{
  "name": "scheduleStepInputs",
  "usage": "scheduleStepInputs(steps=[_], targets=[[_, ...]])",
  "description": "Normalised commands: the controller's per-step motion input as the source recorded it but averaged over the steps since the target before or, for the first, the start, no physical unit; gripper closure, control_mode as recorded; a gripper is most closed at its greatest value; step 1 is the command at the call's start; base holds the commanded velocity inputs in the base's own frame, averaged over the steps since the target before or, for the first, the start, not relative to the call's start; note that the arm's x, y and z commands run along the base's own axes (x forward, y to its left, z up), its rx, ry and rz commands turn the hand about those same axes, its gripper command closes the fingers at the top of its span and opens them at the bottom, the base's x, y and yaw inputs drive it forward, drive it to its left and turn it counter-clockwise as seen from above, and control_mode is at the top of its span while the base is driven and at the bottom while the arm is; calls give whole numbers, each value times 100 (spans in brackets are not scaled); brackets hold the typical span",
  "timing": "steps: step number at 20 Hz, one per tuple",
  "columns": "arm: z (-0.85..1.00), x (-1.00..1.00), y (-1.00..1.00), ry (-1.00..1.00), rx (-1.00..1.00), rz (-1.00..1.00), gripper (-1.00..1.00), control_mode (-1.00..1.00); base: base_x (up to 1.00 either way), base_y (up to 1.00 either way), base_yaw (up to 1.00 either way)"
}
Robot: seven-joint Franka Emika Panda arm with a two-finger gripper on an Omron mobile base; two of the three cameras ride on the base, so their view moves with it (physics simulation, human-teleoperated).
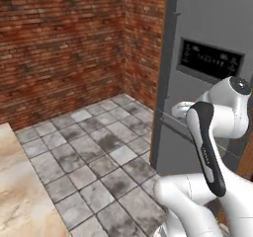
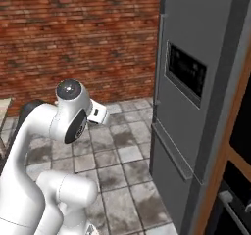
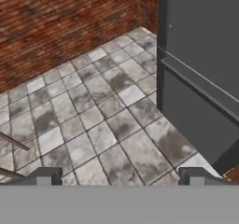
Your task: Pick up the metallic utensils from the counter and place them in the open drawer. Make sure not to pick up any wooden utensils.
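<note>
The tool [image 3: 119, 176] stood wide and empty, facing down at the grey tiled floor [image 3: 93, 111]. A grey fridge [image 3: 205, 69] rose to its right. A corner of the marbled bench [image 1: 20, 191] lay off to its left.

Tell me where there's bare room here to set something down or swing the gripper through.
The marbled counter corner at the left base view's lower left shows bare stone. The grey tiled floor lies open between the brick wall and the grey fridge. The open gripper hangs over those tiles. It is tightest beside the fridge front.
</note>
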Motion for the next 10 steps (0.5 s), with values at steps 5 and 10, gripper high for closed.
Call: scheduleStepInputs(steps=[5, 10], targets=[[0, 0, 0, 0, 0, 0, -100, 100, 97, -2, 73], [0, 0, 0, 0, 0, 0, -100, 100, 100, -12, 73]])
